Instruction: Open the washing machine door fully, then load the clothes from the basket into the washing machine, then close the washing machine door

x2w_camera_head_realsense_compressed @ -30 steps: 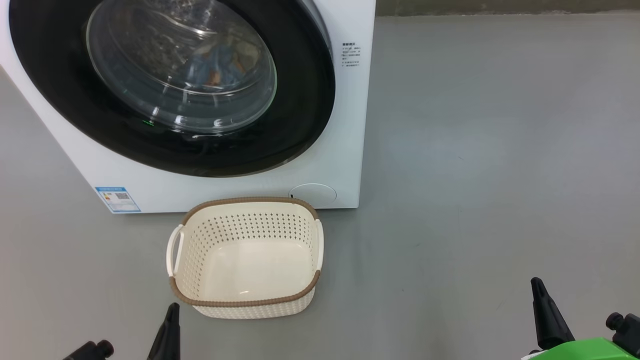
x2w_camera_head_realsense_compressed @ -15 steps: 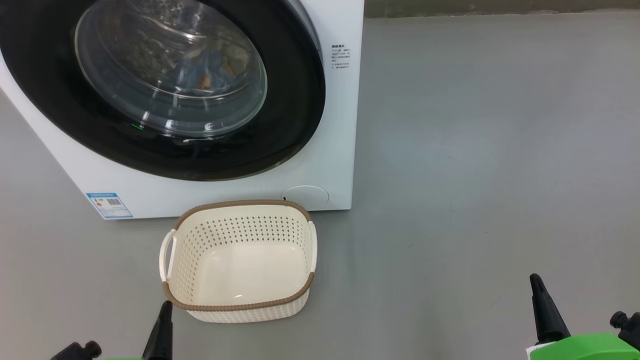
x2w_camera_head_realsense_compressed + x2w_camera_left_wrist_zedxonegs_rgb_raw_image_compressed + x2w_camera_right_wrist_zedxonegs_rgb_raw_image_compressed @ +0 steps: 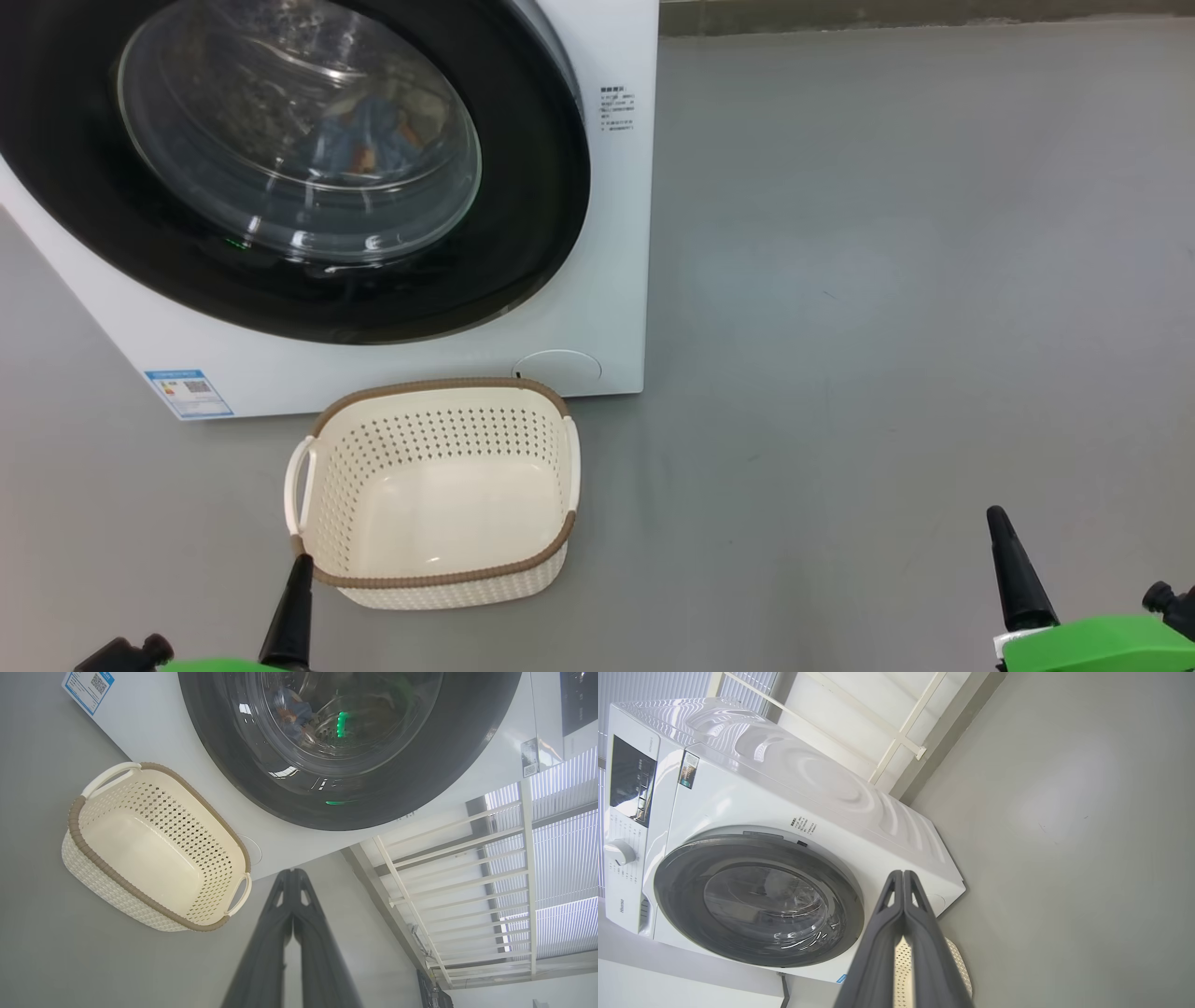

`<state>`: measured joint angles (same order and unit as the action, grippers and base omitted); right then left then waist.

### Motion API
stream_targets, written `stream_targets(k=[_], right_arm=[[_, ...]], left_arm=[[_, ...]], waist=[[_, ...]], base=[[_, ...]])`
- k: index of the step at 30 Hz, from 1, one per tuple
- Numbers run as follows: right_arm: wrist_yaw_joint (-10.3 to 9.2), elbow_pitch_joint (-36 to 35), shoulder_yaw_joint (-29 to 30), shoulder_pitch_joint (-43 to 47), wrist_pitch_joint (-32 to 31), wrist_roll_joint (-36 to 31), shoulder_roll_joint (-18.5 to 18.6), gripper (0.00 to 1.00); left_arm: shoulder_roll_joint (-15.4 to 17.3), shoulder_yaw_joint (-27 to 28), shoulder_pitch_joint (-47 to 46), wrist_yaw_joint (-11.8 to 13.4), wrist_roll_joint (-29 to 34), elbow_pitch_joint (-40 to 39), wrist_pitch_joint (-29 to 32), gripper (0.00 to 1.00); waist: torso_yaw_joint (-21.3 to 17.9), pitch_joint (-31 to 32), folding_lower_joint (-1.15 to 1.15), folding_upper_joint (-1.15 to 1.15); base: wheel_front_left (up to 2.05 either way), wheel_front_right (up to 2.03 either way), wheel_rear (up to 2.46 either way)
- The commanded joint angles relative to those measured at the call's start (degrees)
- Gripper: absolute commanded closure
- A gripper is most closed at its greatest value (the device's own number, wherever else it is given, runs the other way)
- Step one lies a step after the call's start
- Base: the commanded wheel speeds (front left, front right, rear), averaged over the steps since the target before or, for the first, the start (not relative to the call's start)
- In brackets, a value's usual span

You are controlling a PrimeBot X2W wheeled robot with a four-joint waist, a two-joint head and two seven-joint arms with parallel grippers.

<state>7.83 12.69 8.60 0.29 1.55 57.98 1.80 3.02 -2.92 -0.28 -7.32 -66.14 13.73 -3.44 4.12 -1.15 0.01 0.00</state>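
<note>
The door is closed and the clothes are seen through it. The left end effector and the right end effector are both shut; the basket should be avoided.

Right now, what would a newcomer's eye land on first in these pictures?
The washing machine door, glossy black rim shut against the white washing machine, dominates the head view's upper left, blue clothes showing behind its glass. On the grey floor just before it sits the empty basket.
</note>
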Motion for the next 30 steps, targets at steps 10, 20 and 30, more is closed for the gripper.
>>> stream_targets(k=[10,20,30], right_arm=[[-0.24,-0.6,-1.3,-3.6,-2.2,9.4,0.8,1.00],[-0.26,-0.1,-1.5,-4.3,-3.7,15.6,0.9,1.00],[-0.29,0.4,-1.7,-5.1,-5.3,22.5,0.9,1.00]], left_arm=[[1.2,3.0,-3.4,-0.1,-7.5,-0.8,2.2,1.00],[1.2,4.1,-4.0,-0.1,-12.6,-0.5,3.7,1.00],[1.3,5.3,-4.6,-0.1,-18.2,-0.2,5.4,1.00]], waist=[[-1.1,0.3,0.00,0.00],[-1.8,0.4,0.00,0.00],[-2.7,0.6,0.00,0.00]], base=[[0.00,0.00,0.00],[0.00,0.00,0.00],[0.00,0.00,0.00]])
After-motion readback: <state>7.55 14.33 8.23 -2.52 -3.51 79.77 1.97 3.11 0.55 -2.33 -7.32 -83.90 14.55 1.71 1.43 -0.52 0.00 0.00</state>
